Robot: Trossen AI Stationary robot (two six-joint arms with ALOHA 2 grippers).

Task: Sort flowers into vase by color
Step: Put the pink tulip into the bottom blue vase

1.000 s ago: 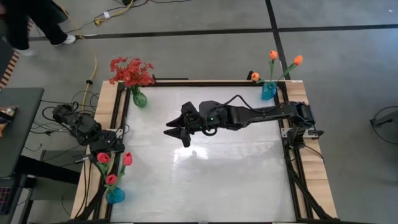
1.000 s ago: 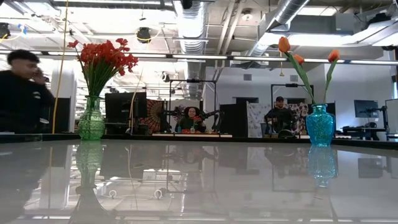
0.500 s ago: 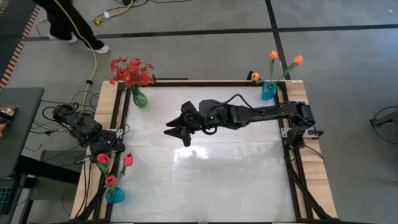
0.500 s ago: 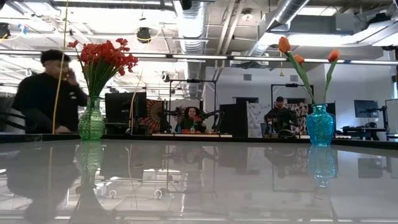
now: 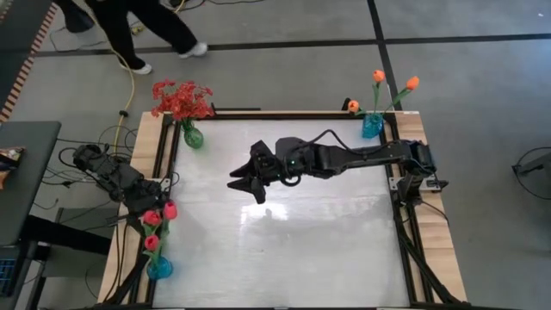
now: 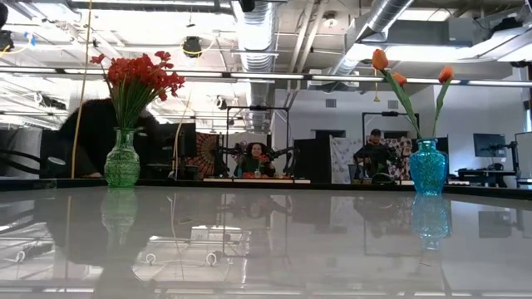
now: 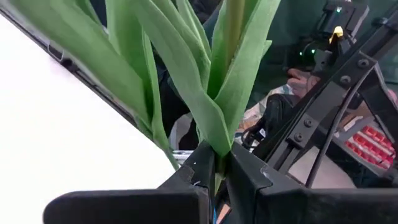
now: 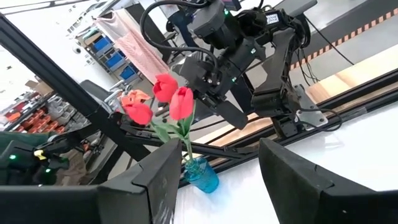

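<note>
High view: left gripper (image 5: 153, 205) at table's left edge, clamped on a pinkish-red tulip (image 5: 169, 209) just above the blue vase (image 5: 158, 269). Right gripper (image 5: 244, 183) hovers mid-table, jaws apart, empty. Red sprays (image 5: 181, 99) in green vase, orange tulips (image 5: 377, 77) in far blue vase, both well apart from it.

Low view: no grippers visible.

Left wrist: fingers (image 7: 199, 177) pinch green stem (image 7: 227, 37).

Right wrist: fingers (image 8: 161, 174) spread, tulips (image 8: 180, 102) ahead.

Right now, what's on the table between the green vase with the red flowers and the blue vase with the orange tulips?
In the low view, the tabletop between the green vase and the blue vase is bare. The high view shows the right hand hanging nearer the table's middle.
</note>
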